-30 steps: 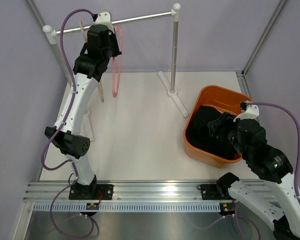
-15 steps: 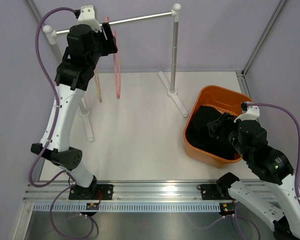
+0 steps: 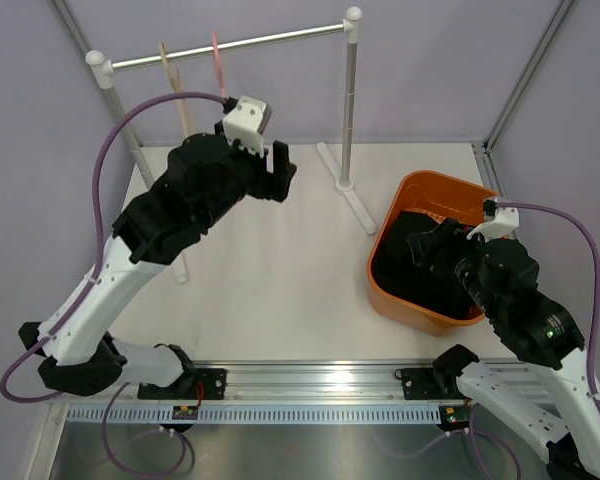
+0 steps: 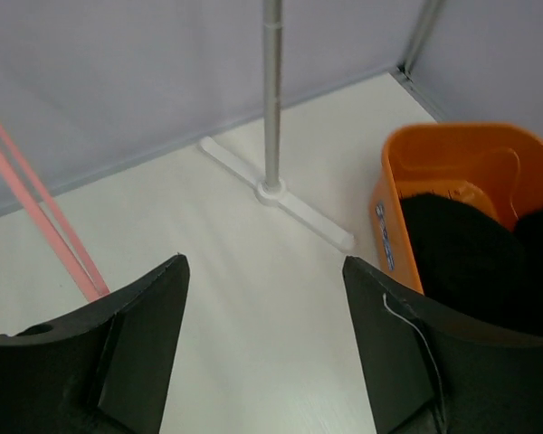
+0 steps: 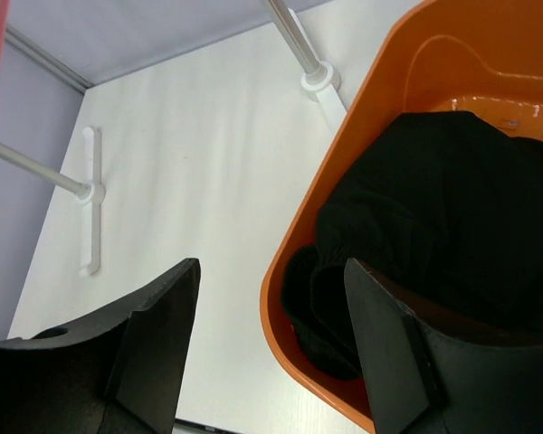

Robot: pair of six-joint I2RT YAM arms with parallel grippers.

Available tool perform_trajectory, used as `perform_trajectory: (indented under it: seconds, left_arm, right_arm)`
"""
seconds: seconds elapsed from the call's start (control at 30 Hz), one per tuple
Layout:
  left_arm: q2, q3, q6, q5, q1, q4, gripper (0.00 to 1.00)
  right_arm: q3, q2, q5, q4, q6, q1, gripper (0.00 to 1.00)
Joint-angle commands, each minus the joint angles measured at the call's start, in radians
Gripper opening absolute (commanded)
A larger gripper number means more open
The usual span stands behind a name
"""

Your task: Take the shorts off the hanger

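Your left gripper (image 4: 262,271) has pulled back from the rail (image 3: 270,40), jaws spread and empty. Your right gripper (image 5: 271,271) gapes too, the shorts (image 5: 452,190) lying just beyond its right-hand jaw.

Pale lilac walls (image 3: 430,70) close in the back and both sides, with slim grey struts (image 3: 528,72) slanting up at the corners. The light is soft and even, leaving only faint shadows. A white surface (image 3: 280,260) fills the middle, and on it stands a rack (image 3: 349,120), its silver bar (image 3: 270,40) with white end caps carried on two posts (image 3: 350,70), each on a long white foot (image 3: 360,210); along the near edge runs a ribbed aluminium rail (image 3: 310,385), and below that lies a strip of brushed metal sheet (image 3: 310,450).
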Motion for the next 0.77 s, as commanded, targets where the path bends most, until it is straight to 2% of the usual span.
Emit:
perform_trajectory:
  seconds: [0.0, 0.13, 0.27, 0.43, 0.7, 0.73]
  left_arm:
    - [-0.127, -0.203, 0.004, -0.021, -0.068, 0.037, 0.74]
    - [-0.254, -0.472, -0.017, -0.001, -0.169, 0.096, 0.74]
    - [-0.360, -0.650, -0.045, 0.007, -0.181, 0.131, 0.74]
    - [-0.440, -0.726, -0.056, 0.014, -0.181, 0.129, 0.75]
    - [-0.533, -0.808, -0.040, -0.004, -0.181, 0.139, 0.77]
    - [-0.541, -0.813, -0.040, -0.003, -0.181, 0.146, 0.77]
  right_arm:
    - [0.007, 0.012, -0.044, 0.091, -0.032, -0.005, 0.74]
    - [-0.002, 0.013, -0.088, 0.130, -0.033, -0.005, 0.75]
    - [-0.022, 0.023, -0.130, 0.174, -0.033, -0.005, 0.77]
    - [-0.070, 0.006, -0.148, 0.247, -0.032, -0.005, 0.78]
    - [-0.094, -0.002, -0.125, 0.248, -0.016, -0.005, 0.84]
    - [-0.108, -0.005, -0.118, 0.255, -0.013, -0.005, 0.87]
